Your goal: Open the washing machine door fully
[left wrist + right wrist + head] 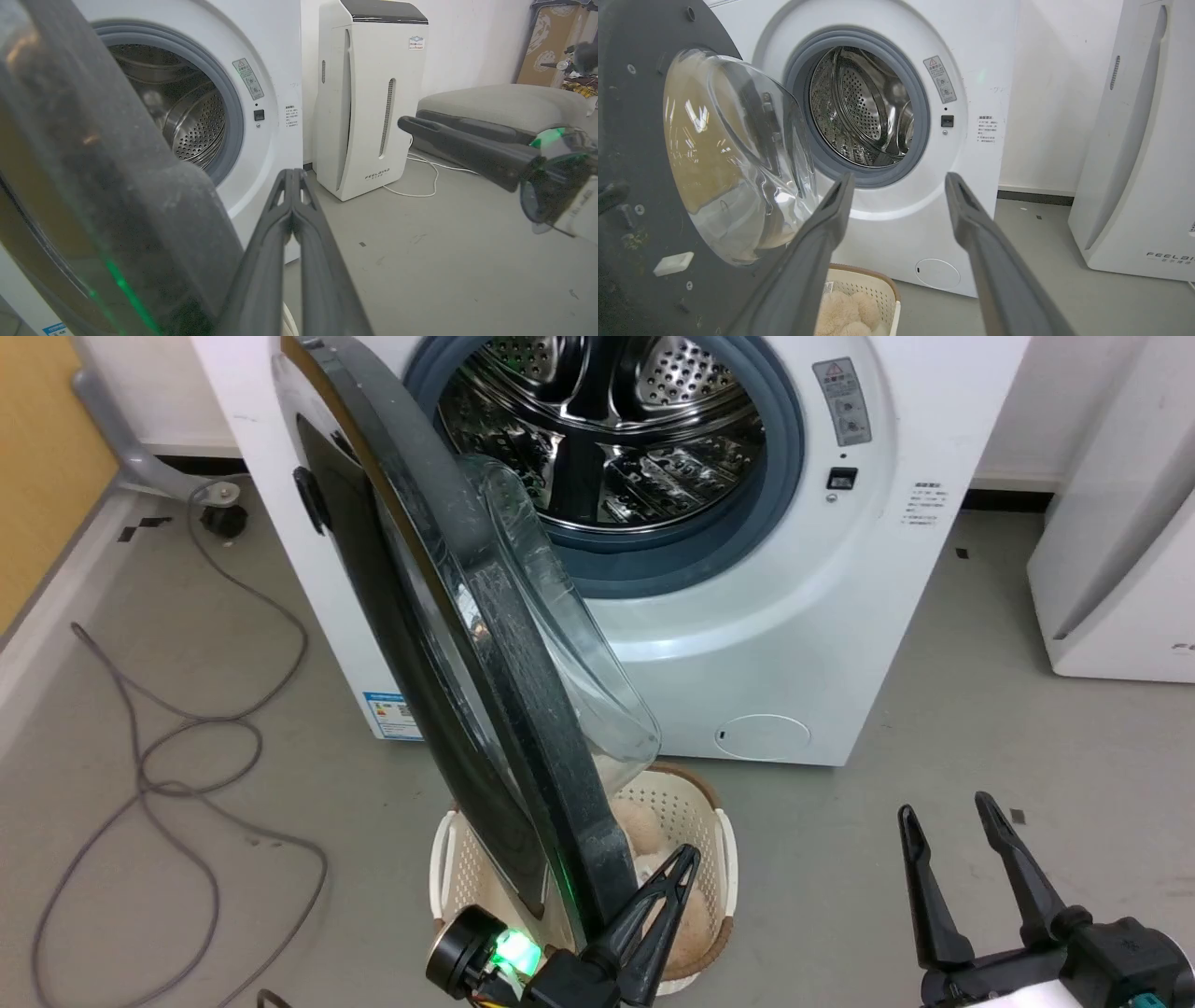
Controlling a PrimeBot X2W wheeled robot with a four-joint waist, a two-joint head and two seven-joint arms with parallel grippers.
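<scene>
Grey floor (990,728) | door (523,719) half-open — left fingers (665,901) closed at its edge | right fingers (920,887) wide

"FEELBIRD" on white appliance (364,140)

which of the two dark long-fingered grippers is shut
The left gripper, fingers pressed together beside the glossy black-ringed washing machine door; the right gripper has its fingers spread apart.
</scene>
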